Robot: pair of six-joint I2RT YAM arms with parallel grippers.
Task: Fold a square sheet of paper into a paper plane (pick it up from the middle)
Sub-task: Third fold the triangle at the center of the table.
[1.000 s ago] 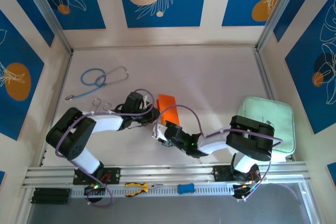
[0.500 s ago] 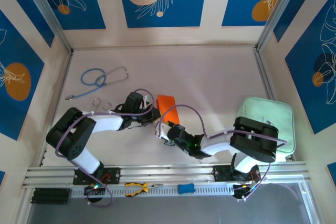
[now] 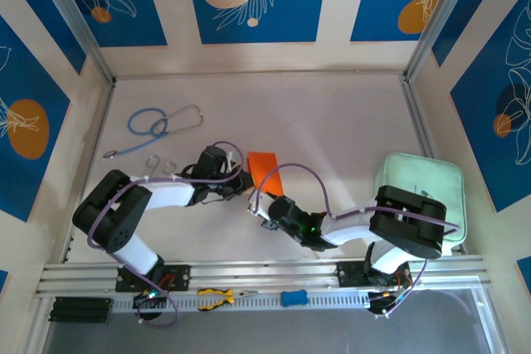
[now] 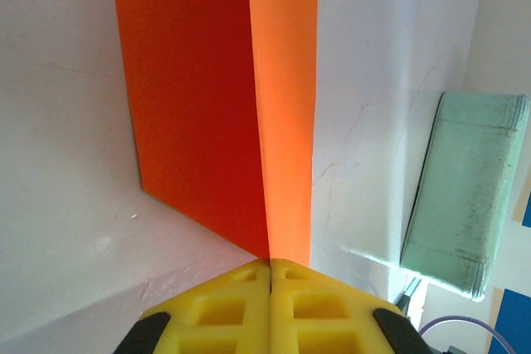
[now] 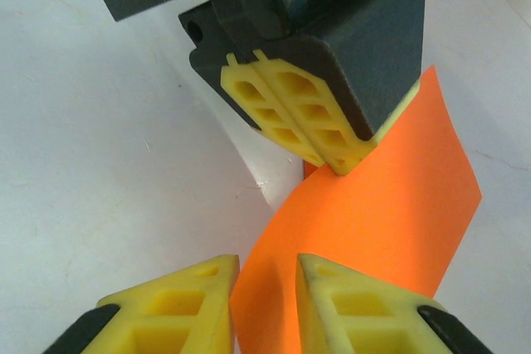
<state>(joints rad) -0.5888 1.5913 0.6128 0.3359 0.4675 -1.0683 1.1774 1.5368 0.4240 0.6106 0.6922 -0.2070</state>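
**Counter centre: orange sheet caught from two sides**

Pale counter (image 3: 332,113) with blue-patterned walls around it. At its centre sits the square sheet of paper (image 3: 264,167), bright orange, bent along a crease and curving up off the surface. The left fingers (image 4: 270,264) come in from 9 o'clock and are pinched tight on its edge. The right fingers (image 5: 267,275), at 6 o'clock, stand narrowly apart astride another edge. A pale green pad (image 3: 419,188) lies at 4 o'clock.
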